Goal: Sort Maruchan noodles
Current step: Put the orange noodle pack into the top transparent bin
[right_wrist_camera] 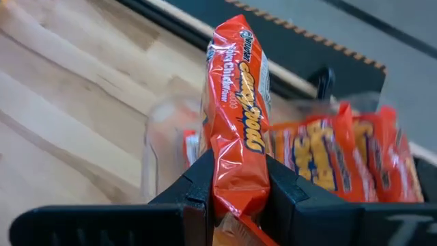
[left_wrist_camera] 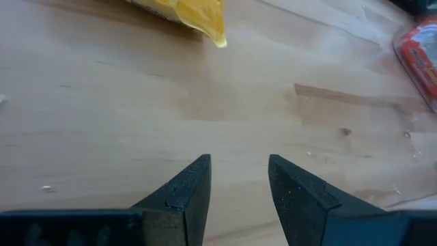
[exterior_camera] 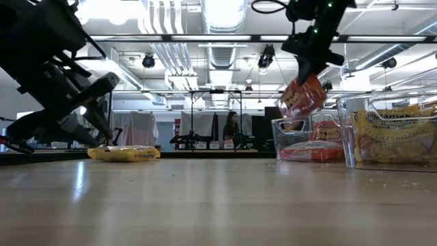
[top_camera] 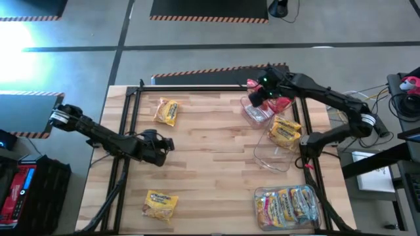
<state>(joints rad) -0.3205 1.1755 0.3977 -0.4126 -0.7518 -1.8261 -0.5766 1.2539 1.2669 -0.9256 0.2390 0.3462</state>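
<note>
Pale wooden boards make up the table (top_camera: 210,164) we work at, with a grey floor around it and a long lit hall beyond in the low view. Our right gripper (right_wrist_camera: 235,198) is clamped on a red noodle packet (right_wrist_camera: 237,123), held upright between its fingers; the low view shows that packet hanging in the air above a clear tub (exterior_camera: 307,140) with another red packet lying inside, which the overhead picture only hints at. The right wrist view adds more red packets (right_wrist_camera: 355,160) behind the held one, at the table's far edge. Just beside that tub, from above, we see yellow packets in a clear tub (top_camera: 272,156), and at the near right corner a tub filled with packets (top_camera: 287,204). Our left gripper (left_wrist_camera: 239,184) hovers low over bare wood near the table's middle left, its fingers partly apart and holding nothing, a yellow corner just ahead of it. Two more yellow packets lie loose: one far left (top_camera: 167,111), one near left (top_camera: 161,204).
</note>
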